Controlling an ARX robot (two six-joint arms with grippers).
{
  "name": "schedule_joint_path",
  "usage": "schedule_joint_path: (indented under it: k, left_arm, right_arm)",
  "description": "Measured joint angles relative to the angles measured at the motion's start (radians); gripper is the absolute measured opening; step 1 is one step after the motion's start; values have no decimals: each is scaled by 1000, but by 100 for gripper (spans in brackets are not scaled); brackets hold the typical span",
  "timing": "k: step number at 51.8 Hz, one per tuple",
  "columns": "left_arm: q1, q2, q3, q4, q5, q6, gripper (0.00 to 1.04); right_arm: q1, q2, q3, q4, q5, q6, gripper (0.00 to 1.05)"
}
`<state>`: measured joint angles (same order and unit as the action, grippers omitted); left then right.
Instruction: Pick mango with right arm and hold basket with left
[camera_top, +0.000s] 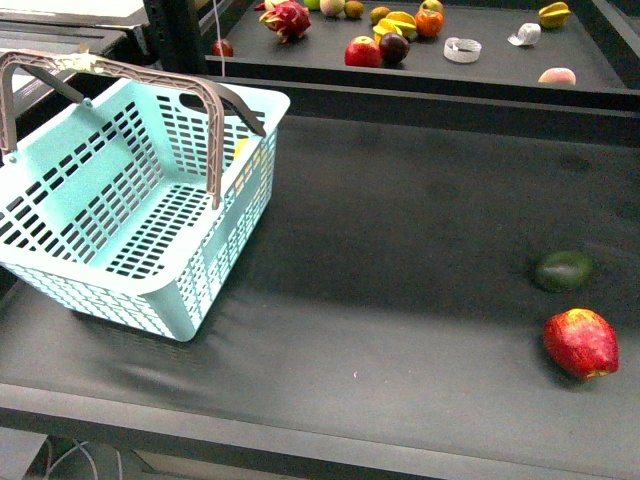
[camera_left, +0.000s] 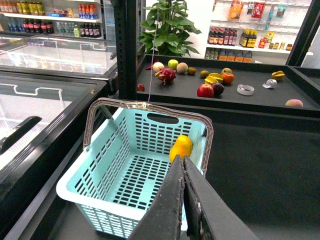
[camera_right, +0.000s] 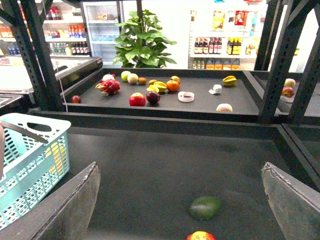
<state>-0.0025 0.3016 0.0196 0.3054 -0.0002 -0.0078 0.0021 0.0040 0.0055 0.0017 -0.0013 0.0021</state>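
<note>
In the front view the basket (camera_top: 140, 200) sits tilted on the dark table (camera_top: 400, 330), its grey-brown handles (camera_top: 120, 80) raised over the open top; a patch of yellow shows through the slotted wall on the side toward the table's middle. Well apart from the basket, toward the table's other end, lie a dark green fruit (camera_top: 562, 270) and, just beside it and nearer the camera, a red fruit mottled with yellow (camera_top: 581, 343). Neither arm appears here. In the left wrist view the left gripper (camera_left: 183, 165) hangs above the basket (camera_left: 135, 165) with its two dark fingers pressed together, nothing between them, and the mango (camera_left: 181, 147) rests inside the basket against the wall nearest those fingertips. In the right wrist view the right gripper (camera_right: 182, 200) has its fingers spread wide and empty; the green fruit (camera_right: 205, 207) lies on the table between them, the red fruit (camera_right: 201, 235) near it, and the basket (camera_right: 30, 165) stands off to one side, yellow showing through its slots.
</note>
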Motion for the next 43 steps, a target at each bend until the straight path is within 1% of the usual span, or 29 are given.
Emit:
schedule_joint_path:
  k: [20,23,24,28,43]
  left_arm:
    - [0,-129,0,-129,0,0,2]
    - [0,-233,0,-267,0,0,2]
    - [0,-256,0,-287,0,0,2]
    - [0,-293,0,-299,0,0,2]
    - [0,-296,0,-303,0,0,2]
  right_arm:
    - [0,0,0,0,0,0,96]
    - [0,0,0,0,0,0,96]
    - [0,0,0,0,0,0,96]
    - [0,0,0,0,0,0,96]
    - [0,0,0,0,0,0,96]
